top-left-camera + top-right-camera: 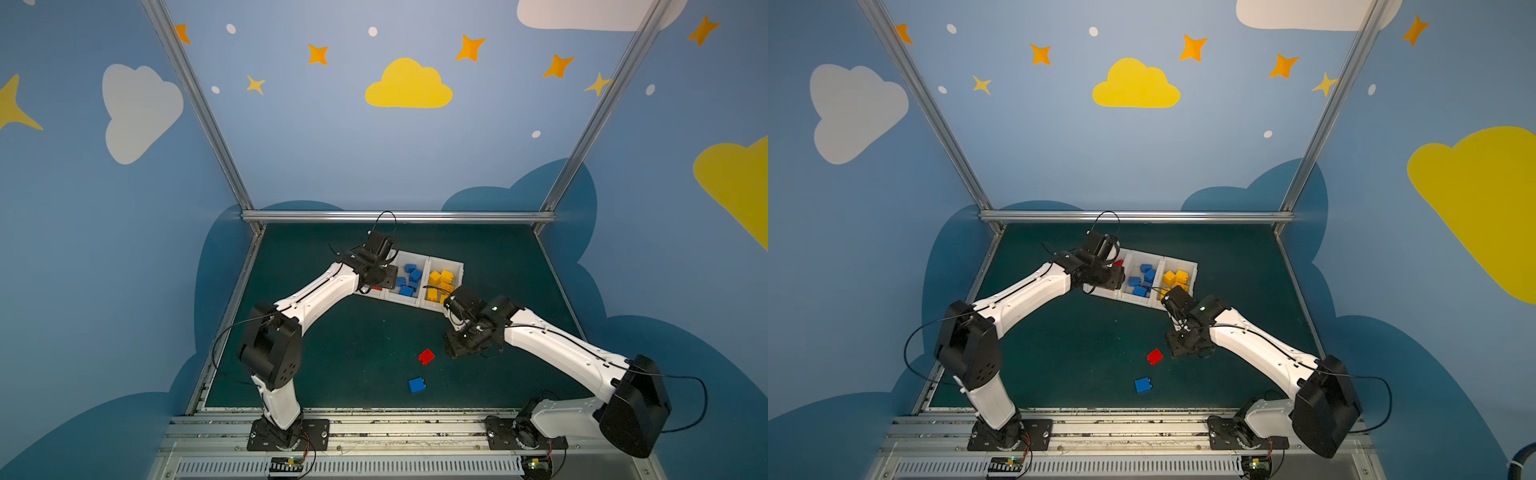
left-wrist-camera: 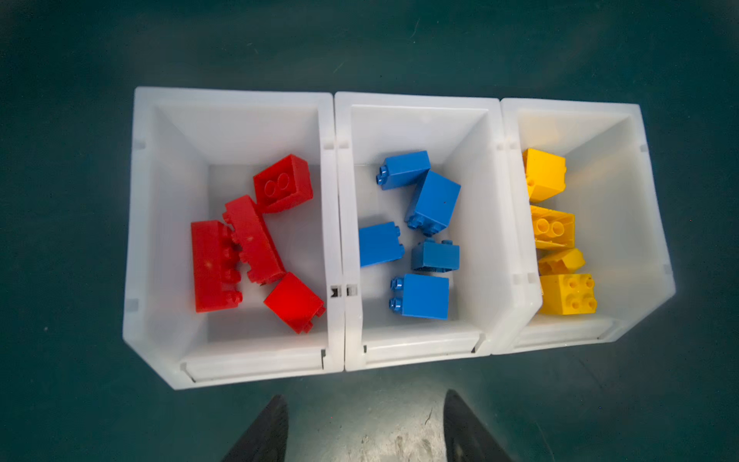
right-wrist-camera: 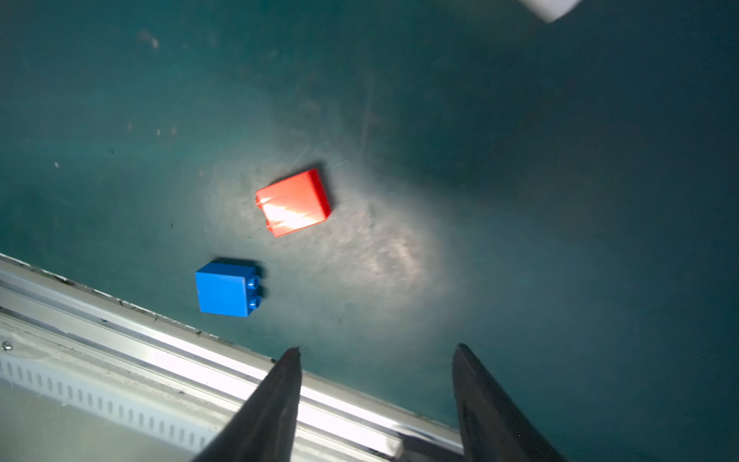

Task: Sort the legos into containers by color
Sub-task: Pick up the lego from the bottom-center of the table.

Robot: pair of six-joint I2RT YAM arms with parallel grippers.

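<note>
Three white containers stand in a row at the back of the green mat. In the left wrist view the red container (image 2: pixel 232 96) holds several red legos (image 2: pixel 256 240), the blue container (image 2: pixel 416 100) several blue legos (image 2: pixel 434 204), and the yellow container (image 2: pixel 572 106) several yellow legos (image 2: pixel 568 294). My left gripper (image 2: pixel 364 400) hangs open and empty above the red container's near side (image 1: pixel 376 278). A loose red lego (image 1: pixel 426 356) (image 3: pixel 294 203) and a loose blue lego (image 1: pixel 417 385) (image 3: pixel 227 289) lie on the mat. My right gripper (image 3: pixel 378 347) (image 1: pixel 457 347) is open and empty, just right of the red lego.
An aluminium rail (image 1: pixel 374 415) (image 3: pixel 160 348) runs along the mat's front edge, close to the loose blue lego. Metal frame bars (image 1: pixel 399 216) and blue walls close the back and sides. Both arm bases sit on the front rail.
</note>
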